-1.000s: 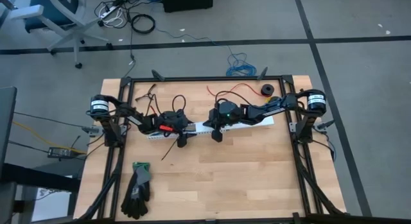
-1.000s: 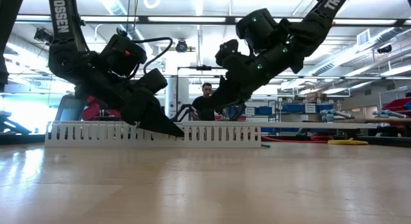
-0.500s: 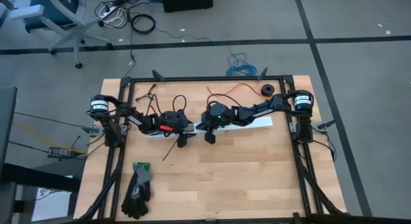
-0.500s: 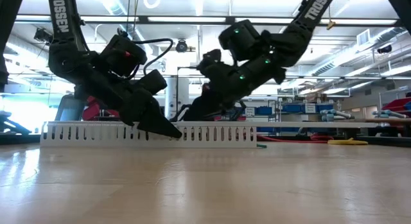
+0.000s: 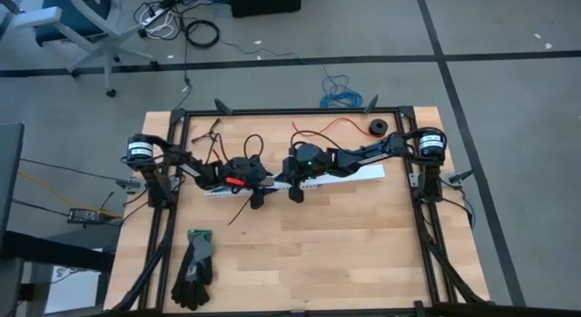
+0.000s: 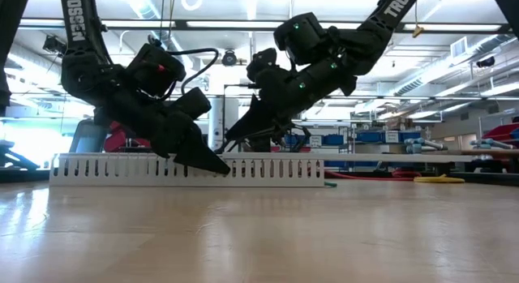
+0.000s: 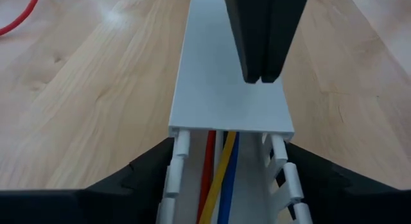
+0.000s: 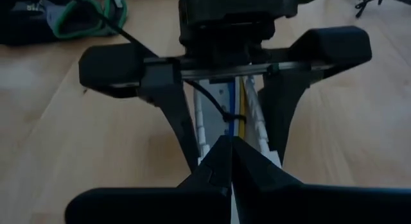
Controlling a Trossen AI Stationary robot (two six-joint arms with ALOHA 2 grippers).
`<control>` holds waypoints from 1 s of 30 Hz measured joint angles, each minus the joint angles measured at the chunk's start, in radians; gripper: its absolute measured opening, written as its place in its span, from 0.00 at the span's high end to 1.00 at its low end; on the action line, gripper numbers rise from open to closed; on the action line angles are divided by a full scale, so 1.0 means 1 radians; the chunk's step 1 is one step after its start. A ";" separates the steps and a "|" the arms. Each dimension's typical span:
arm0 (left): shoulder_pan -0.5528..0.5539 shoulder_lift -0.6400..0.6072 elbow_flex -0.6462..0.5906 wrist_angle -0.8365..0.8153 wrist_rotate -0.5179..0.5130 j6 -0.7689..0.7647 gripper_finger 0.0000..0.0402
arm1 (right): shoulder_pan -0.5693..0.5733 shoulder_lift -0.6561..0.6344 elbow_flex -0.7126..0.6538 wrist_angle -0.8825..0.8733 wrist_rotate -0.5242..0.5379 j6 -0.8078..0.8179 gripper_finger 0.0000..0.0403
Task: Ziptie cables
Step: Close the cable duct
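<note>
Inside one white channel [image 7: 230, 89] lie perhaps four cables [image 7: 218, 176]; left end effector [image 7: 228, 179] straddles it spread, right end effector [image 7: 263, 73] closed.

You are looking at a grey concrete floor [image 5: 508, 99] crossed by dark tape lines [image 5: 300, 59]. A light wooden butcher-block table [image 5: 345, 253] sits inside a black metal frame [image 5: 290, 111]. At the far left corner of the floor stands a white-based office chair with a blue seat [image 5: 82, 17]. Near it lie a white power strip [image 5: 156, 23] and a black coiled cord [image 5: 201, 32]. A dark box [image 5: 264, 1] stands at the far edge. A blue coiled cable [image 5: 341, 92] lies just beyond the table. In the low view you see bright ceiling strip lights [image 6: 243, 23], shelving with blue bins [image 6: 381, 138], and a person [image 6: 261, 140] mostly hidden.
</note>
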 joint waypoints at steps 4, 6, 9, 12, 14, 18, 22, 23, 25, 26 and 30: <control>0.001 -0.017 -0.002 -0.026 0.000 0.001 0.37 | 0.000 -0.001 0.000 -0.007 0.000 0.000 1.00; 0.002 -0.030 -0.002 -0.056 0.001 0.013 0.37 | 0.000 -0.001 0.000 -0.006 0.000 0.000 1.00; 0.002 -0.039 -0.002 -0.078 0.002 0.013 0.37 | 0.000 -0.002 0.000 -0.006 -0.005 0.006 1.00; 0.002 -0.043 -0.003 -0.082 0.002 0.009 0.37 | 0.000 -0.002 0.000 -0.006 -0.006 0.008 1.00; 0.002 -0.043 -0.003 -0.083 0.001 -0.010 0.37 | 0.000 -0.002 0.000 -0.006 -0.007 0.008 1.00; 0.002 -0.043 -0.003 -0.083 0.002 -0.055 0.37 | 0.000 -0.002 0.000 -0.006 -0.008 0.011 1.00; 0.007 -0.043 -0.003 -0.081 0.005 -0.079 0.35 | 0.000 -0.002 0.000 -0.006 -0.019 0.011 1.00; 0.007 -0.043 -0.003 -0.081 0.005 -0.079 0.34 | 0.000 -0.002 0.000 -0.005 -0.026 0.011 1.00; 0.007 -0.043 -0.003 -0.082 0.006 -0.079 0.32 | 0.000 -0.003 0.000 -0.005 -0.029 0.012 1.00; 0.007 -0.043 -0.003 -0.084 0.006 -0.079 0.31 | 0.000 -0.003 0.000 -0.005 -0.030 0.012 1.00; 0.007 -0.043 -0.004 -0.084 0.009 -0.059 0.25 | 0.000 -0.003 0.000 -0.005 -0.035 0.014 1.00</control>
